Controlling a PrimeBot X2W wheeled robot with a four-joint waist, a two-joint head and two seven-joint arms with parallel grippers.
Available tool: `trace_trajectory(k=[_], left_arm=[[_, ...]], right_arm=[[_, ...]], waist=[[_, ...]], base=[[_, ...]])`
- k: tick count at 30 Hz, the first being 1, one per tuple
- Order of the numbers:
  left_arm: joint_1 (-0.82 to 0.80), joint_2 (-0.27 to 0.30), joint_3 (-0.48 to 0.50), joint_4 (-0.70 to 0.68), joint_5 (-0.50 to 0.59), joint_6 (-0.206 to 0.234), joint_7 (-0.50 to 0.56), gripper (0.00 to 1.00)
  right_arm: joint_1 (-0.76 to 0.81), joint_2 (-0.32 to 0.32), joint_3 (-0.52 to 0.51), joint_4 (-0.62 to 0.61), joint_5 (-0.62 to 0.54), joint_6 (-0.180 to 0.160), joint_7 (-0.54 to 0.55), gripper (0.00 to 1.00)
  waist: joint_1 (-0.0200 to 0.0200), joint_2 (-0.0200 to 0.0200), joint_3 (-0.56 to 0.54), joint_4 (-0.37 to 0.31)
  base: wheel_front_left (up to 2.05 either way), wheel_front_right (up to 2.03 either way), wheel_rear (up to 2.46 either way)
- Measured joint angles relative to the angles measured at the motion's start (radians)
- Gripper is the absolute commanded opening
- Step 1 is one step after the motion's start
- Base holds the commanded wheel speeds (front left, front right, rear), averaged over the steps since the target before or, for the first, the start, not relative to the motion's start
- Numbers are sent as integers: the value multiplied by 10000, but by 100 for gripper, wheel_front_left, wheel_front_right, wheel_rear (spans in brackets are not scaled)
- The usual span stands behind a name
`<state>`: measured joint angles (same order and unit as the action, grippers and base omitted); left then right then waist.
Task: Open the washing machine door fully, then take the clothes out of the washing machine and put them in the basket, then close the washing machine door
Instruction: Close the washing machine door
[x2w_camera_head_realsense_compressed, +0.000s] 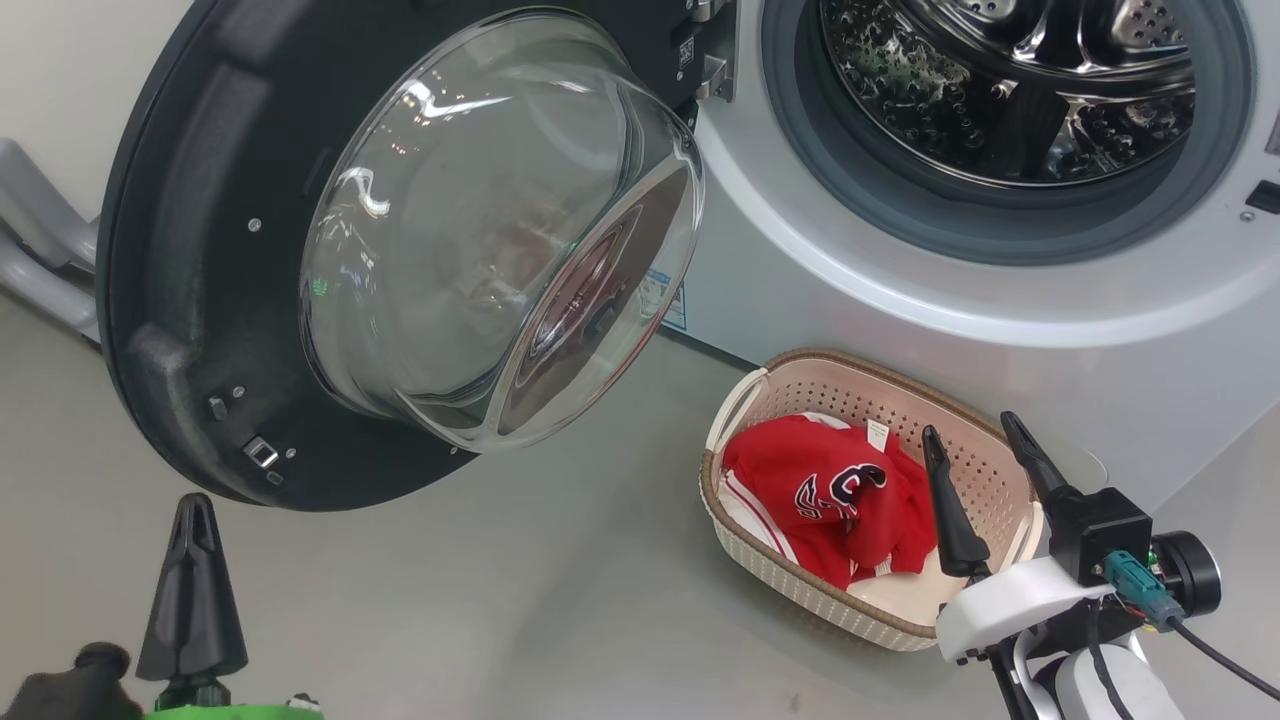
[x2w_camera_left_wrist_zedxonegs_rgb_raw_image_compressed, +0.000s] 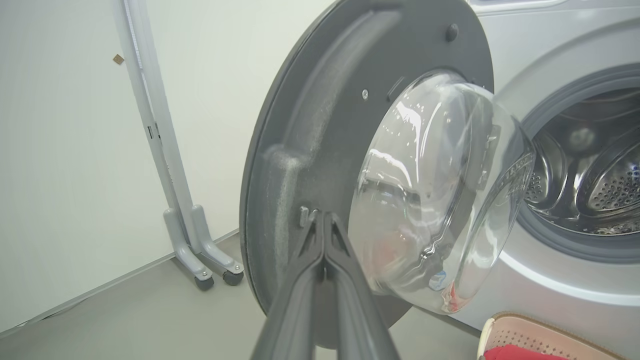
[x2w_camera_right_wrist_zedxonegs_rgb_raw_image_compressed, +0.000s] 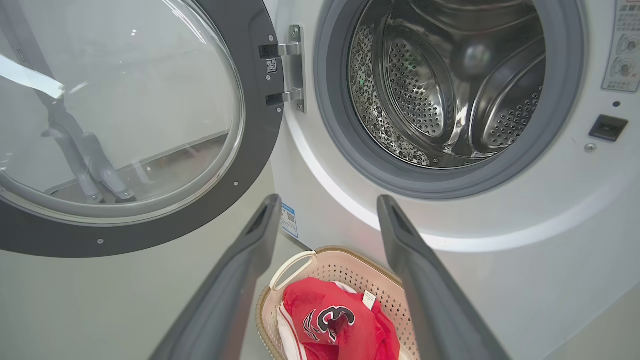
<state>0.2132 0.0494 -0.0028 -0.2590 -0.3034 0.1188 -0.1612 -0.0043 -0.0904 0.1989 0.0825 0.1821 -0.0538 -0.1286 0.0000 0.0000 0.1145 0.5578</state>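
**Door swung wide, jersey in the basket, left claw clenched**

My left gripper (x2w_camera_head_realsense_compressed: 193, 520) stands at the lower left of the head view, fingers pointing up and pressed flat together with nothing between them. Along its wrist camera the closed tips line up with a small metal latch (x2w_camera_left_wrist_zedxonegs_rgb_raw_image_compressed: 305, 216) on the inner face of the washing machine door (x2w_camera_head_realsense_compressed: 190, 250). I cannot tell whether they touch it.

My right gripper (x2w_camera_head_realsense_compressed: 970, 430) reaches in from the lower right, its pale forearm below it, hanging over the near end of the basket (x2w_camera_head_realsense_compressed: 800, 590). Its two dark fingers are spread wide apart and grasp nothing.

By count I see one washing machine (x2w_camera_head_realsense_compressed: 900, 330), and its one door hangs open to the left on its hinge (x2w_camera_right_wrist_zedxonegs_rgb_raw_image_compressed: 295, 67), the glass bowl bulging toward me. The steel drum (x2w_camera_head_realsense_compressed: 1010, 90) shows inside the grey gasket. One basket sits on the floor just in front of the machine. One piece of clothes (x2w_camera_head_realsense_compressed: 820, 480), a red jersey, lies crumpled inside it. A grey stand (x2w_camera_left_wrist_zedxonegs_rgb_raw_image_compressed: 185, 220) with two wheeled feet stands by the wall.
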Motion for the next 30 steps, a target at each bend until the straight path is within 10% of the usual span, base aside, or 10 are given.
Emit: trace_trajectory(k=[14,20,30], left_arm=[[-894,-59,-284,-2615,-7133,-1012,-702,0],[-1388,-102,1745,-2688,-10387,-1685,-485,0],[-2987,1432,4326,-773,-13116,-1116,978,0]], right_arm=[[-92,-73,15,50,-17,15,-2,100],[-92,-82,12,56,-17,31,0,100],[-81,-123,-35,50,-17,27,0,100]], waist=[[0,0,-35,18],[0,0,-64,8],[0,0,-106,-45]], base=[[-14,-14,-14],[-2,-2,-2],[0,0,0]])
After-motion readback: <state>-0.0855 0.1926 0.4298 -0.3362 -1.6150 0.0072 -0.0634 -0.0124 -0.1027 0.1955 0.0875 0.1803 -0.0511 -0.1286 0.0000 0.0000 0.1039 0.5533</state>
